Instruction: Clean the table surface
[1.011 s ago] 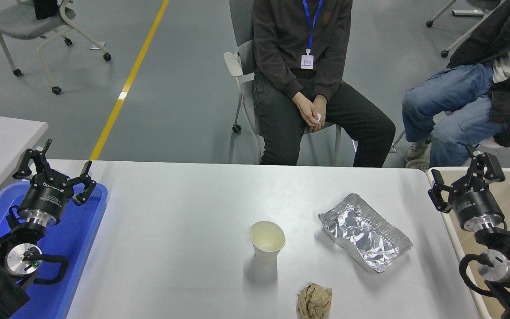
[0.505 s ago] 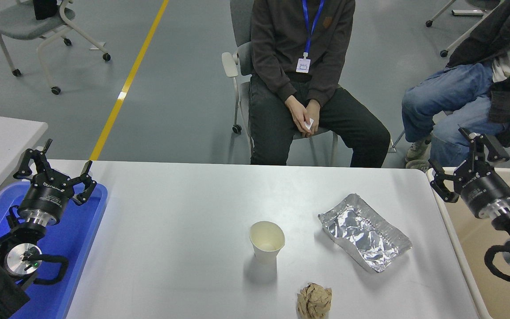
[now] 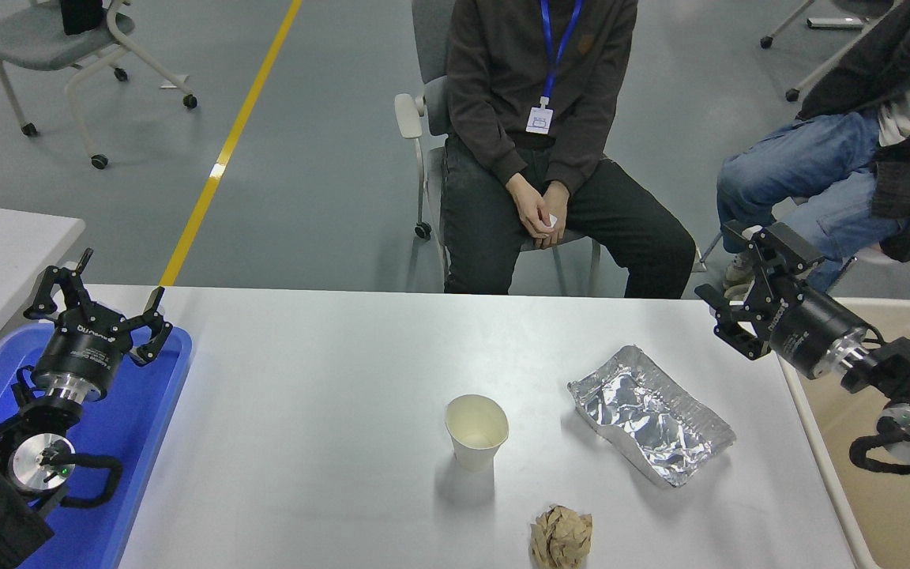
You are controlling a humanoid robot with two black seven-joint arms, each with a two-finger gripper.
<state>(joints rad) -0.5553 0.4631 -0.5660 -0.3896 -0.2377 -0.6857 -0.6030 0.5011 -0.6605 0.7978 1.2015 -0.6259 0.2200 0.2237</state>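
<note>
The wide grey-white table surface (image 3: pixel 305 379) fills the lower picture. On it stand a white paper cup (image 3: pixel 476 431), upright and open, a crumpled foil bag (image 3: pixel 650 412) to its right, and a ball of brown paper (image 3: pixel 561 537) at the front edge. My right gripper (image 3: pixel 727 284) is open and empty, in the air over the table's far right corner, up and to the right of the foil bag. My left gripper (image 3: pixel 99 296) is open and empty, parked over the blue bin at the lower left.
A blue bin (image 3: pixel 131 427) sits at the table's left edge and a beige bin (image 3: pixel 909 474) at its right edge. Two people sit on chairs at the far side, hands in laps. A smaller table corner (image 3: pixel 5 245) shows at the left.
My right arm has swung left and up, from over the beige bin to over the table's far right corner. The left arm and the things on the table have not moved.
</note>
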